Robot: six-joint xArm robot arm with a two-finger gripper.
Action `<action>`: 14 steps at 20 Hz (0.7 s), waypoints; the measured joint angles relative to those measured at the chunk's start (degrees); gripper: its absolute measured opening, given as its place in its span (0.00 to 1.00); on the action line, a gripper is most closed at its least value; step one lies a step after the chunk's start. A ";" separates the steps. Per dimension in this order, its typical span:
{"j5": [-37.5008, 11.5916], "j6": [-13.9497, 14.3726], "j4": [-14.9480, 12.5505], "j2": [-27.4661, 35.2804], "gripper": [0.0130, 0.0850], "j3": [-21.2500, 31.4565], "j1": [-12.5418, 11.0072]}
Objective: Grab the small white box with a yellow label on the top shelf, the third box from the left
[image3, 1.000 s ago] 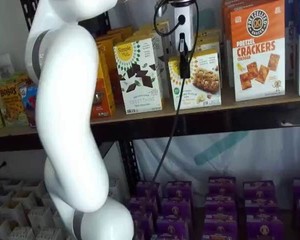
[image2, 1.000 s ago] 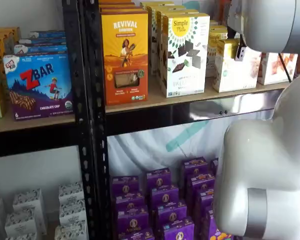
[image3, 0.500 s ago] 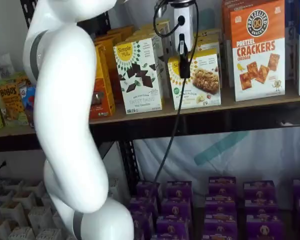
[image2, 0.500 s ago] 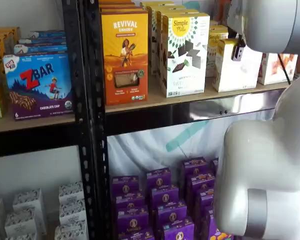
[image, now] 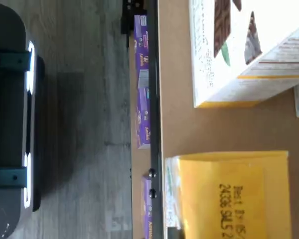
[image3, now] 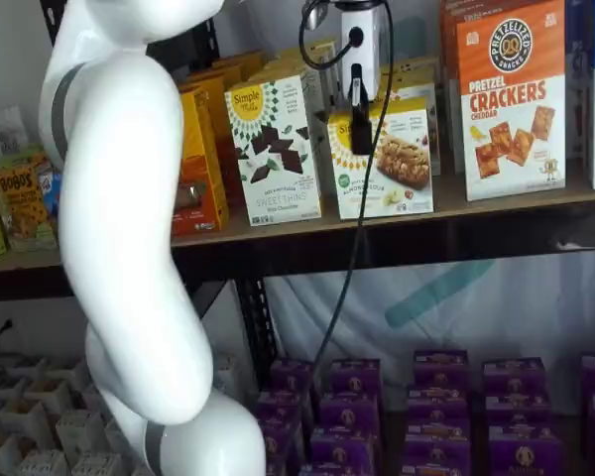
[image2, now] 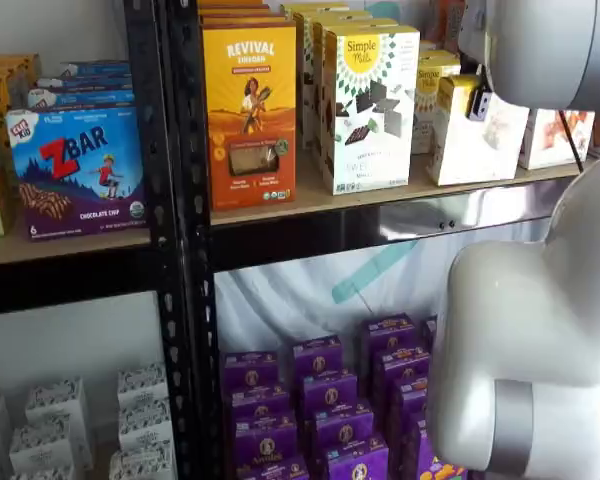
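The small white box with its yellow sunburst logo stands on the top shelf, between a taller white box and an orange cracker box; it also shows in a shelf view, slightly tilted. My gripper hangs over it, white body above, one black finger pressed on its front face; the other finger is hidden behind the box. In a shelf view the finger sits at the box's top. The wrist view shows the box's yellow top with a date print, on the tan board.
A taller white box with chocolate pieces stands just left, and an orange pretzel cracker box just right. An orange Revival box is further left. Purple boxes fill the lower shelf. My white arm blocks the left.
The small white box has shifted a little and tilted together with the gripper's finger. The arm has swung slightly. Neighbouring boxes have not moved.
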 joint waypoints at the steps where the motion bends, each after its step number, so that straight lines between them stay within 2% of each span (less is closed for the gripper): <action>1: 0.29 -0.10 0.30 -0.09 0.28 -0.03 -0.18; 5: 4.61 -0.40 1.71 -0.76 0.28 -1.17 -1.27; 6: 5.94 -0.50 1.36 -2.42 0.28 -0.46 -1.47; 14: 6.72 -0.10 -1.19 -11.59 0.28 7.52 -0.57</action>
